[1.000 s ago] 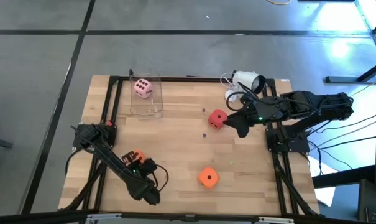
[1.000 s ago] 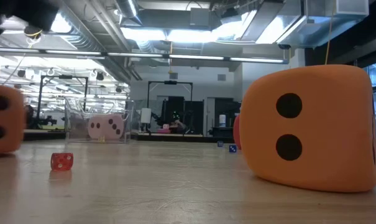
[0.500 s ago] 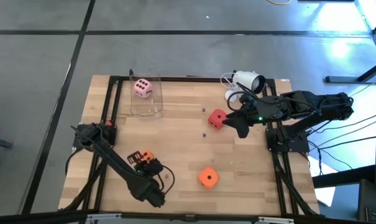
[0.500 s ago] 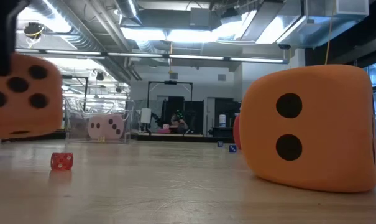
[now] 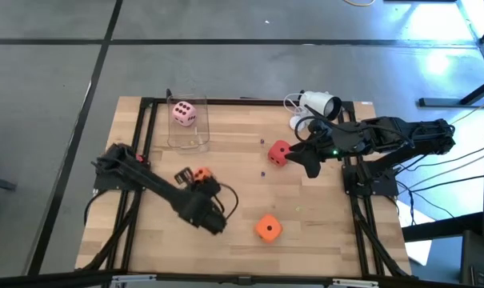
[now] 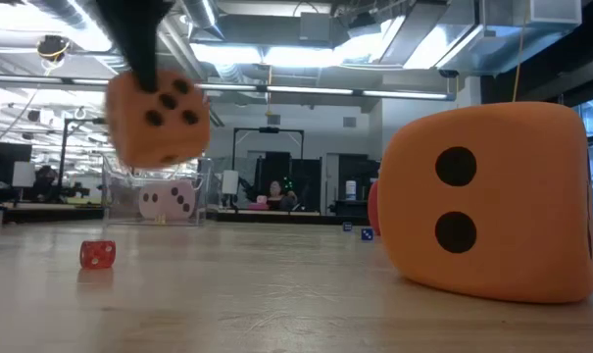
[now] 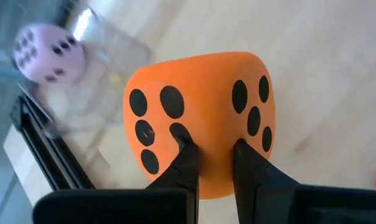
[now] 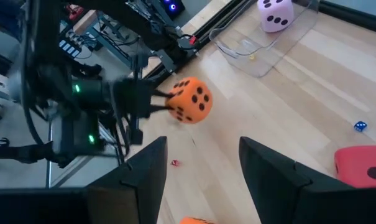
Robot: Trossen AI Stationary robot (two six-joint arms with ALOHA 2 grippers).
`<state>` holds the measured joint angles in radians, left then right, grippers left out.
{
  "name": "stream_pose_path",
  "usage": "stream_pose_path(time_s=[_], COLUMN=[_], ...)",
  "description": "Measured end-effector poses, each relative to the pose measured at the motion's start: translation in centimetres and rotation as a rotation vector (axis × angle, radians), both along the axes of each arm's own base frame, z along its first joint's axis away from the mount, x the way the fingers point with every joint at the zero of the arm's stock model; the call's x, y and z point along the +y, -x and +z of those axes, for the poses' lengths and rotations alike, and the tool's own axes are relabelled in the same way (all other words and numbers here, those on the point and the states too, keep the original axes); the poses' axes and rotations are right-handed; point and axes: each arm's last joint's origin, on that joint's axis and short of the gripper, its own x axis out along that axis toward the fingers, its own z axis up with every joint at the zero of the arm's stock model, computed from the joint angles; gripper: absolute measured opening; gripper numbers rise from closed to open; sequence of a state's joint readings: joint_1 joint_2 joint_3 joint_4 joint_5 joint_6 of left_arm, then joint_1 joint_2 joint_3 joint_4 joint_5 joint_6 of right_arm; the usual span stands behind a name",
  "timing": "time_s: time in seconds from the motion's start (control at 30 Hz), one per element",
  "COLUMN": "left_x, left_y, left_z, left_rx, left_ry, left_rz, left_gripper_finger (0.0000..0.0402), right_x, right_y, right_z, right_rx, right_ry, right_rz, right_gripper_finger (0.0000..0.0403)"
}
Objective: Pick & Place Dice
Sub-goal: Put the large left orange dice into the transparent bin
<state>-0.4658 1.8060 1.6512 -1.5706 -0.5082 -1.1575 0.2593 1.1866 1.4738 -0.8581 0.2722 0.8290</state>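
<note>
A soft orange foam cube with dark pips (image 7: 200,118) hangs clear of the wooden table (image 5: 234,208), pinched between the narrowly set fingers of the left gripper (image 7: 211,163). Taking the clear plastic container (image 5: 186,128) as landmark: a pale pink die (image 5: 184,113) sits inside it, and the held cube is in front of it, nearer the table's middle. A second orange die (image 5: 267,228) rests farther out, toward the near edge. A red die (image 5: 280,152) lies to the container's right, just beside the right gripper (image 5: 299,151), whose fingers stand apart, holding nothing.
</note>
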Motion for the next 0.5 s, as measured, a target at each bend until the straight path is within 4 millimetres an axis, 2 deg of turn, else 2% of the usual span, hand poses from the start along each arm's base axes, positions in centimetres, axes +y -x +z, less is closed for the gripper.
stream_pose_path(time_s=[0.23,0.33,0.5], left_x=[4.9,7.1,11.2], left_y=[1.3,1.8,2.5], left_z=[4.2,5.4,6.7], left_rx=[-0.096,-0.104,-0.061], left_ry=[-0.029,-0.057,-0.087], left_rz=[0.009,0.010,0.011], left_gripper_finger=[0.0032,0.0013,0.0012], right_x=[0.0,0.0,0.0], right_y=[0.0,0.0,0.0], right_z=[0.0,0.1,0.1], right_rx=[-0.004,-0.008,-0.007], right_ry=[0.025,0.025,0.033], right_rz=[0.006,0.007,0.012], right_gripper_finger=[0.0200,0.0200,0.0200])
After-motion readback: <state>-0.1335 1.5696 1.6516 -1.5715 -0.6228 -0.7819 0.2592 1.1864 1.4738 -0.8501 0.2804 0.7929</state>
